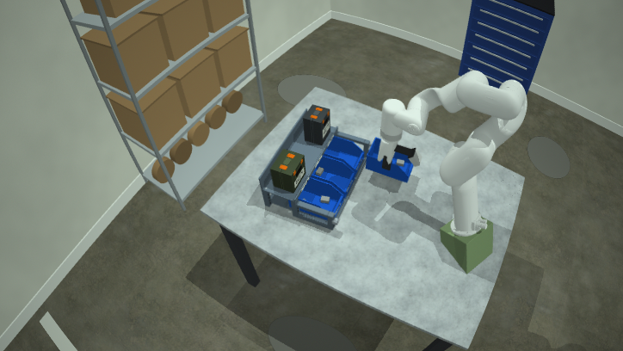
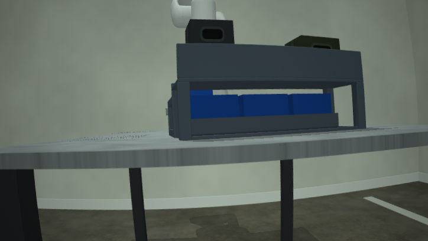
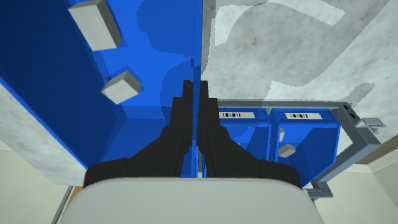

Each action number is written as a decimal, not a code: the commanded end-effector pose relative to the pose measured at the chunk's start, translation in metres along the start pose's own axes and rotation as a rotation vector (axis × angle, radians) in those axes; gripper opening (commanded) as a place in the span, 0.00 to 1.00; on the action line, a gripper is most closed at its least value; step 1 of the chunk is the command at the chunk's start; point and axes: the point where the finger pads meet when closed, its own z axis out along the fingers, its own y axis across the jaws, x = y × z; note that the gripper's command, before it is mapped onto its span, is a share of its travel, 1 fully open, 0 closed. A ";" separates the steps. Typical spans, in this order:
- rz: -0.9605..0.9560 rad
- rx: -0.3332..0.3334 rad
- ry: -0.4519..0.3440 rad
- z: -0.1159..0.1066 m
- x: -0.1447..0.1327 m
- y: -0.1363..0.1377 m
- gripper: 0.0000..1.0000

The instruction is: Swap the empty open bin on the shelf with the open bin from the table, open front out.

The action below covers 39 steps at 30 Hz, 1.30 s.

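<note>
My gripper point(image 1: 385, 167) point(image 3: 195, 94) is shut on one side wall of the open blue bin with parts point(image 1: 374, 167) point(image 2: 201, 92) point(image 3: 30, 55). This bin is roughly level and off the table, its shadow apart beneath it, on the robot's side of the shelf. Two grey blocks point(image 3: 95, 25) point(image 3: 121, 87) lie in it. The grey shelf point(image 1: 307, 153) point(image 2: 269, 63) holds three blue bins in a row. The empty bin point(image 1: 346, 149) point(image 2: 214, 106) is in the far end place in the top view, mostly hidden by the fingers in the wrist view. The other two bins point(image 1: 337, 172) point(image 1: 311, 190) have grey parts.
A black box point(image 1: 317, 126) point(image 2: 209, 31) and a green box point(image 1: 287, 172) point(image 2: 317, 41) stand on the shelf's upper board, behind the bins' open tops. The shelf's end frame point(image 3: 362, 137) shows at right in the wrist view. The table top point(image 1: 279, 257) extends around the shelf.
</note>
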 end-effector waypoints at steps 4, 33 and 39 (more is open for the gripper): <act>0.000 0.001 -0.002 -0.017 0.000 0.000 0.00; -0.001 0.001 -0.002 -0.025 0.001 0.007 0.00; -0.003 0.001 -0.002 -0.025 0.003 0.025 0.00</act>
